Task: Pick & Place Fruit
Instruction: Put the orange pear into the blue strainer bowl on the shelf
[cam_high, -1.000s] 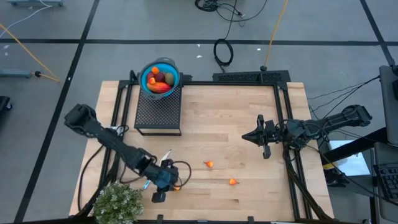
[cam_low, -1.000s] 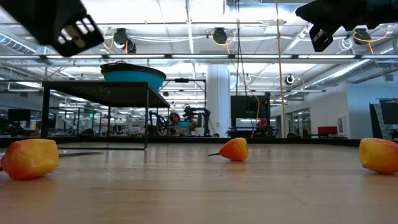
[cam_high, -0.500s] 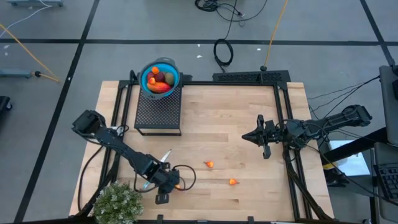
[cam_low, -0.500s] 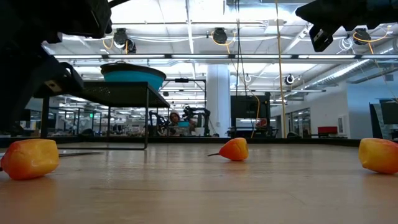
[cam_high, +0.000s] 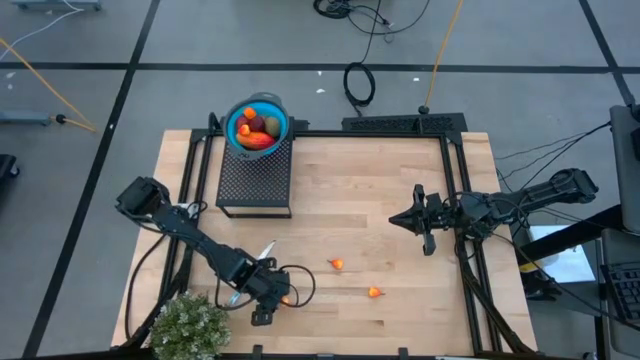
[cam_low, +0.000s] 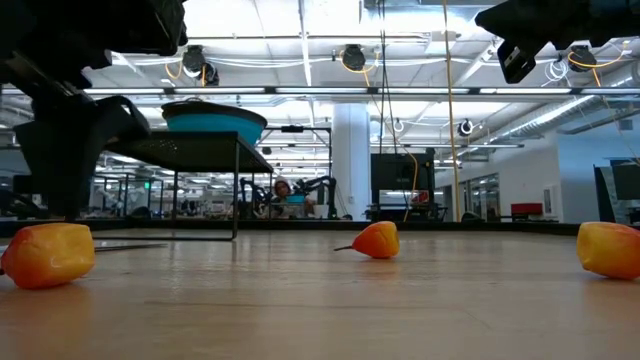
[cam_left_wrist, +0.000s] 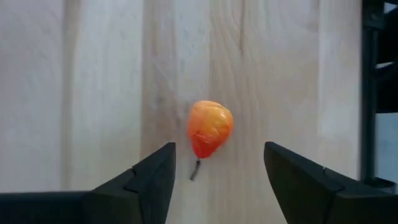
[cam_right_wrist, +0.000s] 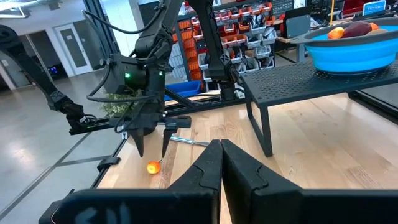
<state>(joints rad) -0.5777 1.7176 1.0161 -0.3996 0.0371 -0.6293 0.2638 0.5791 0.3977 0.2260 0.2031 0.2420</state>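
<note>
A small orange toy fruit with a short stem lies on the wooden table near its near-left corner. My left gripper is open and points down just above it, one finger on each side, touching nothing. From table height the dark fingers hang over that fruit. Two more orange bits lie on the table. A blue bowl on a black perforated stand holds several fruits. My right gripper is shut and waits over the table's right side.
A blue-handled knife lies just beyond my left gripper. A bushy green plant stands at the near-left corner. The black stand takes up the far-left area. Bare wood spreads across the middle. A black frame rims the table.
My left gripper has come down toward the orange fruit near the near-left corner and shifted slightly toward the near edge, opening wider. The fruit has not moved.
</note>
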